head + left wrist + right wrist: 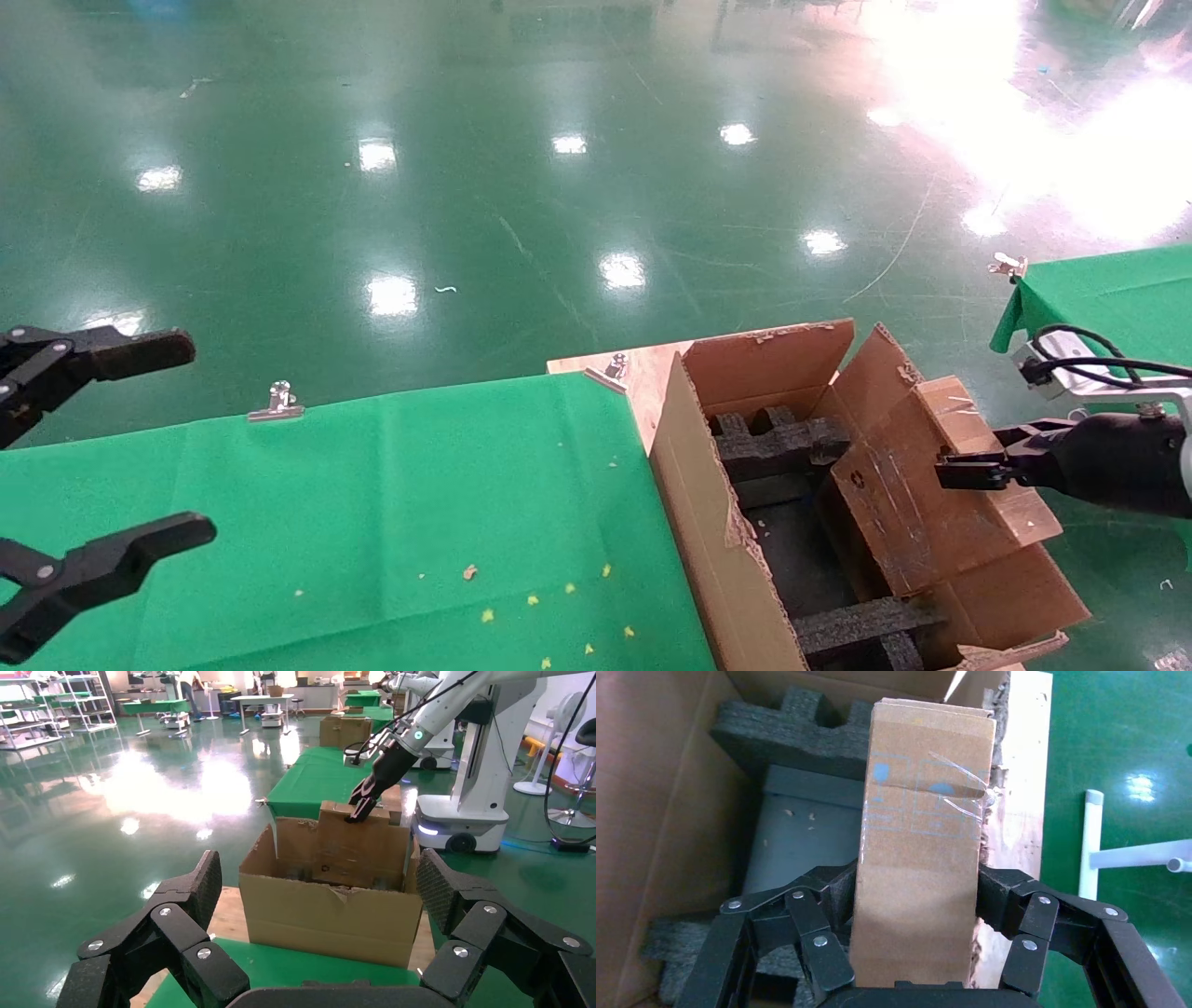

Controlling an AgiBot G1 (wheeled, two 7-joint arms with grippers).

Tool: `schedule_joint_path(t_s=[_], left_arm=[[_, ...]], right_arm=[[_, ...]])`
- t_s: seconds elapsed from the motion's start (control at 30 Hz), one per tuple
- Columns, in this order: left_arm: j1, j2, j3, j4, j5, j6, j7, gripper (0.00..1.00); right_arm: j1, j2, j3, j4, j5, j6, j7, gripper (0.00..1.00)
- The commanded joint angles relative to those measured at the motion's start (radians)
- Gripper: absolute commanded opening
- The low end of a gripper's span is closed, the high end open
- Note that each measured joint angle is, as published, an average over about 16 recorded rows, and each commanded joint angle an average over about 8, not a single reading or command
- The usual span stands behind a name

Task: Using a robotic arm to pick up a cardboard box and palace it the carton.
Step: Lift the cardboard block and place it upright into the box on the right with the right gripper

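Midway, our right gripper (pixel 916 917), clamped on the cardboard box (pixel 923 839), hovers over the carton (pixel 726 522); next, lower and release.

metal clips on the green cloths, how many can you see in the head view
3. One clip sits on the far edge of the near green cloth, one at that cloth's far right corner, one on the corner of the right-hand cloth. Others may lie out of frame.
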Motion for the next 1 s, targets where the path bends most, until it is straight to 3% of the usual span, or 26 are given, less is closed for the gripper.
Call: schedule_joint_path(t_s=[0.03, 0.47, 1.0], left_arm=[[0.000, 0.000, 0.000, 0.000, 0.000, 0.000, 0.000, 1.00], [0.000, 0.000, 0.000, 0.000, 0.000, 0.000, 0.000, 1.00], [0.000, 0.000, 0.000, 0.000, 0.000, 0.000, 0.000, 1.00]], right_arm=[[-0.003, -0.011, -0.005, -0.009, -0.021, 0.009, 0.012, 0.00], [-0.026, -0.107, -0.036, -0.061, -0.130, 0.048, 0.097, 0.00], [-0.057, -0.260, -0.062, -0.222, -0.164, 0.070, 0.079, 0.00]])
